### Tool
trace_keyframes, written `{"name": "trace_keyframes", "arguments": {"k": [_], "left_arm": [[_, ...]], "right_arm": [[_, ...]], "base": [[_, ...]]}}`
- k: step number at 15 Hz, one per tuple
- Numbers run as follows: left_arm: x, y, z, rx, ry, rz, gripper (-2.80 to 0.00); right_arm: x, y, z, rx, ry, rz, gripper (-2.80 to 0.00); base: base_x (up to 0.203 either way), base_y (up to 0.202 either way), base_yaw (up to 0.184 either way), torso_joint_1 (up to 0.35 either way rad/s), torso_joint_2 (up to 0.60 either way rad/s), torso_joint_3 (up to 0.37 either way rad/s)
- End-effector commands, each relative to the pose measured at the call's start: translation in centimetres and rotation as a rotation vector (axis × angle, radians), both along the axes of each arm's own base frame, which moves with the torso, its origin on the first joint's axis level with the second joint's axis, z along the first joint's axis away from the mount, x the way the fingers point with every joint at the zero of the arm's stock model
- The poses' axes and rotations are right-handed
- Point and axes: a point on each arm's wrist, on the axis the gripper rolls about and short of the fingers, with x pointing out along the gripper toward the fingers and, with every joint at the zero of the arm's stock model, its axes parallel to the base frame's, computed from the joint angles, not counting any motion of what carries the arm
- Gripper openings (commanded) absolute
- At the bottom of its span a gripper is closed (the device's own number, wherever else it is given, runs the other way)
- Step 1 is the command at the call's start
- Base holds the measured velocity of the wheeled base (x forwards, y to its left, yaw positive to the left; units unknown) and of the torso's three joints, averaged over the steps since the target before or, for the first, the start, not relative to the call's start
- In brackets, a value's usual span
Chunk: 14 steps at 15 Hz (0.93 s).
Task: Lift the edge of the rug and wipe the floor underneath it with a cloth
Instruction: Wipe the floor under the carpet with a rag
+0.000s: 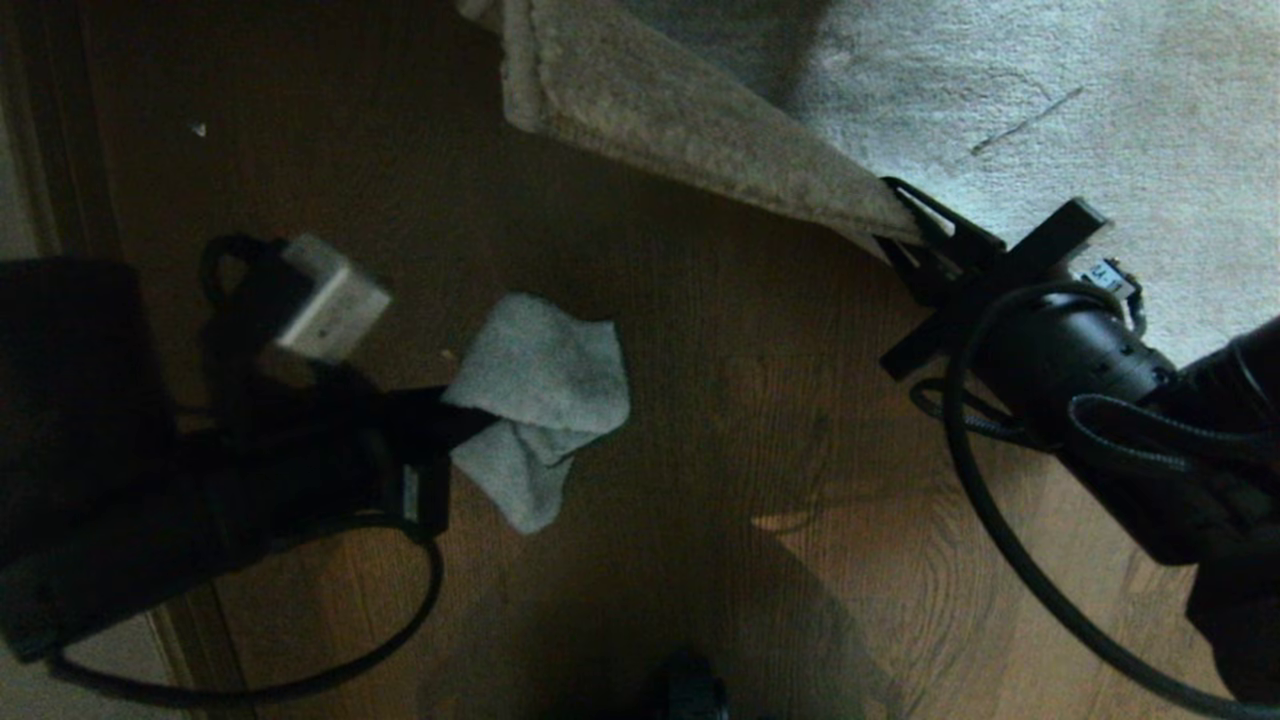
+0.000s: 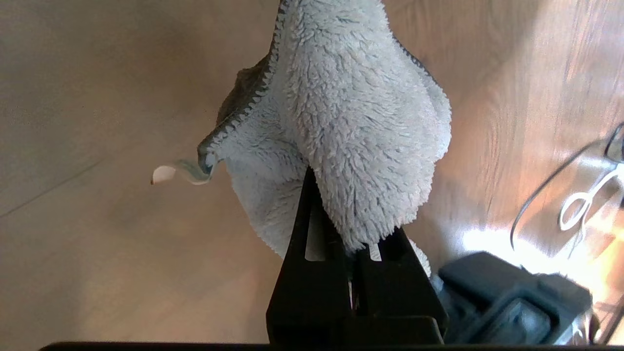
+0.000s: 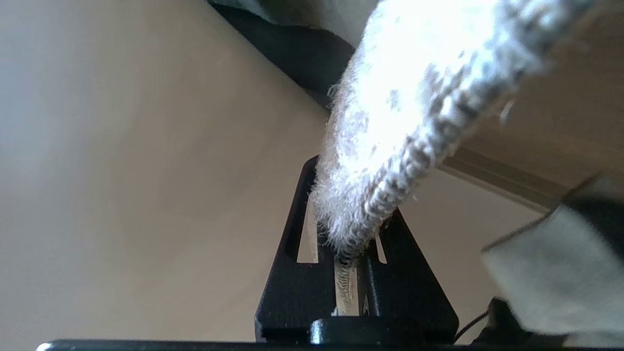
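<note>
The grey-beige rug [image 1: 1050,90] fills the far right of the head view. Its rug edge [image 1: 700,130] is lifted off the floor and turned up, showing a paler strip. My right gripper [image 1: 915,250] is shut on the corner of that hem; the right wrist view shows the fuzzy rug edge [image 3: 404,97] pinched in the right gripper [image 3: 348,243]. On the left, my left gripper [image 1: 470,420] is shut on the pale grey-blue cloth [image 1: 540,390], which hangs well above the brown plank floor [image 1: 750,420]. In the left wrist view the cloth [image 2: 351,122] bunches out of the left gripper [image 2: 351,234].
A pale skirting strip [image 1: 20,150] runs along the left side. A small white speck [image 1: 198,128] lies on the planks at far left. Black arm cables [image 1: 1000,540] loop beside both arms. A dark part of the robot [image 2: 512,292] and loose cords [image 2: 580,204] sit by the cloth.
</note>
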Motion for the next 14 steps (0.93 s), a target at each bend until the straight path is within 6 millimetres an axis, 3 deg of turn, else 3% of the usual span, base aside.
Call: {"name": "trace_keyframes", "arguments": {"k": [1, 8, 11, 14], "left_arm": [[3.0, -3.4, -2.9, 0.019, 0.057, -0.016, -2.80], [8.5, -7.1, -6.1, -0.091, -0.003, 0.111, -2.80], [10.3, -5.5, -6.7, -0.081, -0.013, 0.191, -2.80], [12.4, -1.8, -6.6, -0.025, -0.056, 0.314, -2.80]], "right_arm": [[0.2, -0.2, 0.0, 0.028, -0.019, -0.009, -2.80], [0.7, -0.8, 0.1, 0.030, -0.023, -0.037, -2.80], [1.0, -1.2, 0.0, 0.028, -0.019, -0.056, -2.80], [1.2, -1.1, -0.2, 0.024, -0.014, -0.058, -2.80]], "base": [[0.000, 0.000, 0.000, 0.000, 0.00, 0.000], [0.000, 0.000, 0.000, 0.000, 0.00, 0.000], [0.000, 0.000, 0.000, 0.000, 0.00, 0.000], [0.000, 0.000, 0.000, 0.000, 0.00, 0.000]]}}
